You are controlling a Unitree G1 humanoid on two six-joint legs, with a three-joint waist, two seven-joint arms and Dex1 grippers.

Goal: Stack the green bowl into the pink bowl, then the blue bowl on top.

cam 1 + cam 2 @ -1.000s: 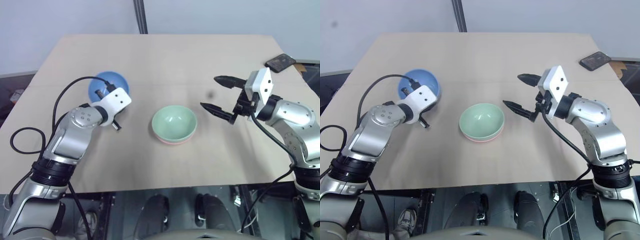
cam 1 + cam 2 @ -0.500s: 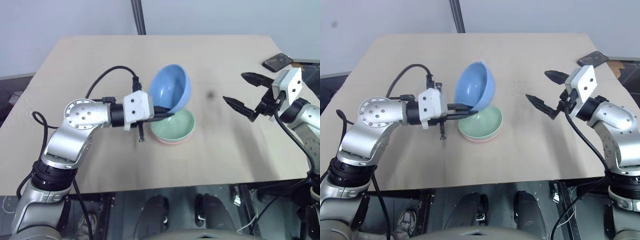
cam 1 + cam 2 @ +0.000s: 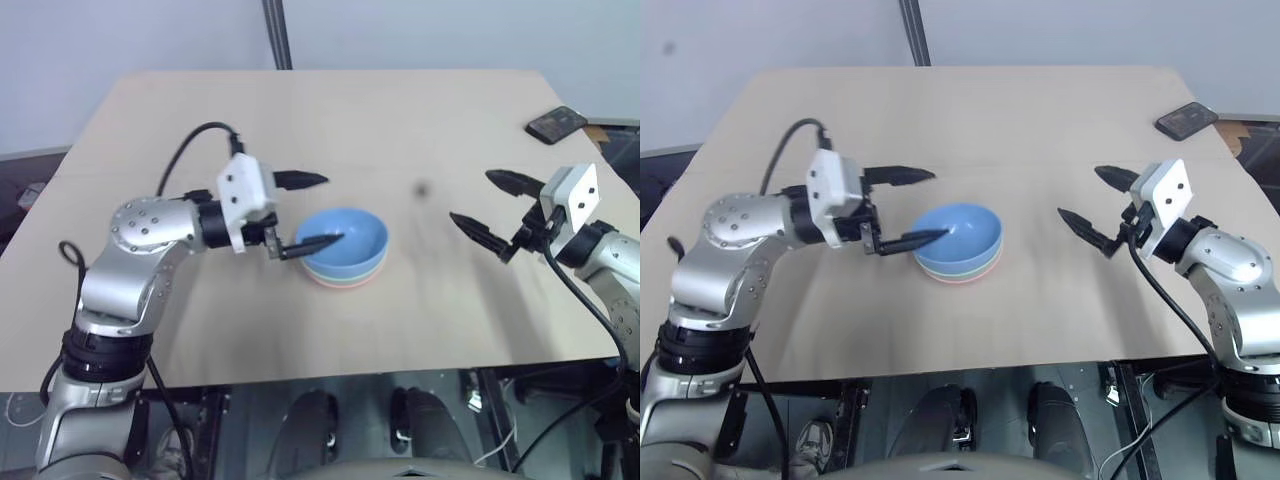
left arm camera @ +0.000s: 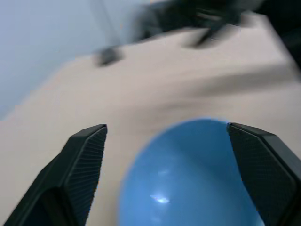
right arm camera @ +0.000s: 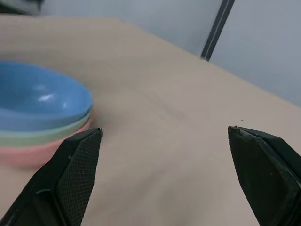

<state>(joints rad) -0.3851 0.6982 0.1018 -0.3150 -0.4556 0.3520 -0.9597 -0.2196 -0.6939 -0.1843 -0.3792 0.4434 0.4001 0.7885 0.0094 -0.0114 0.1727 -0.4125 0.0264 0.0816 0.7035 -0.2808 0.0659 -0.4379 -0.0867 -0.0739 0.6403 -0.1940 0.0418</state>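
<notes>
I see the blue bowl (image 3: 345,238) sitting on top of the stack in the middle of the table (image 3: 400,110), with the green bowl (image 5: 44,135) under it and the pink bowl (image 5: 33,153) at the bottom. In the head views only thin green and pink rims show below the blue one; the right wrist view gives the three layers most clearly. The bowls nest well because they have the same size, so I judge the stacking itself as done.

My left pincer (image 3: 312,211) is wide open and grips nothing. Its lower finger reaches over the near rim of the blue bowl and the upper finger points across the table behind it. I think it stands so because the rim was the place to hold the bowl, and open jaws let the bowl rest by its own weight. Whether the lower finger touches the rim or only hovers above it, I cannot tell.

My right pincer (image 3: 487,207) is also wide open and empty, well apart from the stack on its right side, probably kept there to leave room.

A dark flat thing, maybe a phone (image 3: 558,123), lies at the far right edge of the table. The left wrist view is blurred at the far side, so I cannot read what stands there
</notes>
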